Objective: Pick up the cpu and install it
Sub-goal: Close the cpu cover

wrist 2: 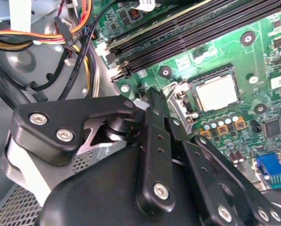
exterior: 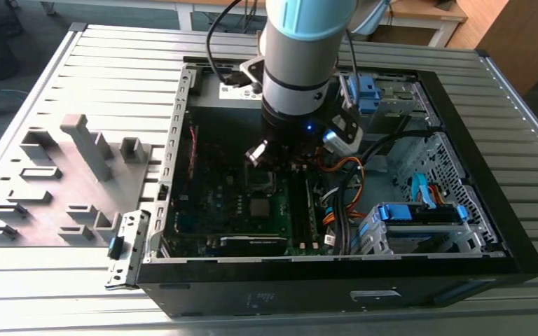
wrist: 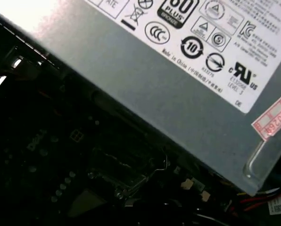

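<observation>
second wrist view: the cpu (wrist 2: 217, 92) lies flat in the socket (wrist 2: 211, 71) on the green motherboard (wrist 2: 265, 70). its pale silvery top faces up and the socket's dark border shows round it. the silver metal frame (wrist 2: 178, 102) stands tilted up at one edge of the socket and is not down over the chip.

the gripper (wrist 2: 153, 95) has its tip just beside the socket, on the raised frame's side. it is apart from the cpu and not touching it. the gripper is closed; its black linkage is in front of the tip. nothing can be seen held in it.

the long black memory slots (wrist 2: 192, 33) run past the socket on another side, near it. a bundle of orange, yellow and black cables (wrist 2: 46, 40) lies beyond the slots, well apart from the socket. a blue connector (wrist 2: 271, 170) sits on the board edge, away from the socket on the side opposite the slots.

exterior view: the arm (exterior: 297, 63) reaches down into the open computer case (exterior: 465, 238), over the socket area of the board. the case stands on a slatted metal table (exterior: 110, 49). a grey fixture plate (exterior: 64, 182) lies outside the case, well apart from the socket, on the exterior view's left.

first wrist view: a grey power-supply box (wrist: 145, 89) with printed labels. the board beside it is too dark to tell parts.
</observation>
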Robot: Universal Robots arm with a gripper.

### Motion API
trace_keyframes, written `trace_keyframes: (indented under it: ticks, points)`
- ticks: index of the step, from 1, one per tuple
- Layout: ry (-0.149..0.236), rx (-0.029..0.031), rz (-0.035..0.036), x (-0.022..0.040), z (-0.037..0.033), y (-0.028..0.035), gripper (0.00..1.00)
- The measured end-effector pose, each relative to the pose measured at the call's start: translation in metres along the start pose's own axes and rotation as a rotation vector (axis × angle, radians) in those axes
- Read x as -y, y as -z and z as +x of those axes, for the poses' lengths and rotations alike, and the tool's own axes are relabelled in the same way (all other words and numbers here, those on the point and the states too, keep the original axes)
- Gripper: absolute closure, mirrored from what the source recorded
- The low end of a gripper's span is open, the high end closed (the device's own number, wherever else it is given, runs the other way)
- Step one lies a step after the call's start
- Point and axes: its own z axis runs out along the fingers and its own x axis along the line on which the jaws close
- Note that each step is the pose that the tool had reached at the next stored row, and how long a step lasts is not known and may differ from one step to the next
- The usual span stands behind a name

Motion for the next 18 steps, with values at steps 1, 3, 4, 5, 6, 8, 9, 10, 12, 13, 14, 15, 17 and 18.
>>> trace_keyframes:
  ticks: [1, 3, 4, 5, 6, 8, 9, 10, 12, 13, 14, 15, 17, 18]
  points:
    - [0.0, 0.0006, -0.0009, 0.0009, 0.0006, 0.0004, 0.89]
    - [0.0, 0.002, -0.003, 0.0027, 0.0018, 0.0013, 0.89]
    - [0.0, 0.0028, -0.0041, 0.0037, 0.0025, 0.0017, 0.89]
    - [0.0, 0.0035, -0.0051, 0.0047, 0.0032, 0.0021, 0.89]
    - [0.0, 0.0042, -0.0061, 0.0057, 0.0038, 0.0026, 0.89]
    - [0.0, 0.0053, -0.0077, 0.0079, 0.0053, 0.0038, 0.89]
    - [0.0, 0.0059, -0.0086, 0.009, 0.0061, 0.0043, 0.89]
    - [0.0, 0.0066, -0.0095, 0.0102, 0.0069, 0.0048, 0.89]
    - [0.0, 0.008, -0.0116, 0.0125, 0.0084, 0.0057, 0.89]
    - [0.0, 0.0087, -0.0127, 0.0138, 0.0093, 0.006, 0.89]
    - [0.0, 0.0094, -0.0136, 0.015, 0.0101, 0.0063, 0.89]
    - [0.0, 0.01, -0.0146, 0.0162, 0.0109, 0.0065, 0.89]
    - [0.0, 0.0114, -0.0166, 0.0188, 0.0127, 0.0069, 0.89]
    - [0.0, 0.0122, -0.0177, 0.02, 0.0135, 0.007, 0.89]
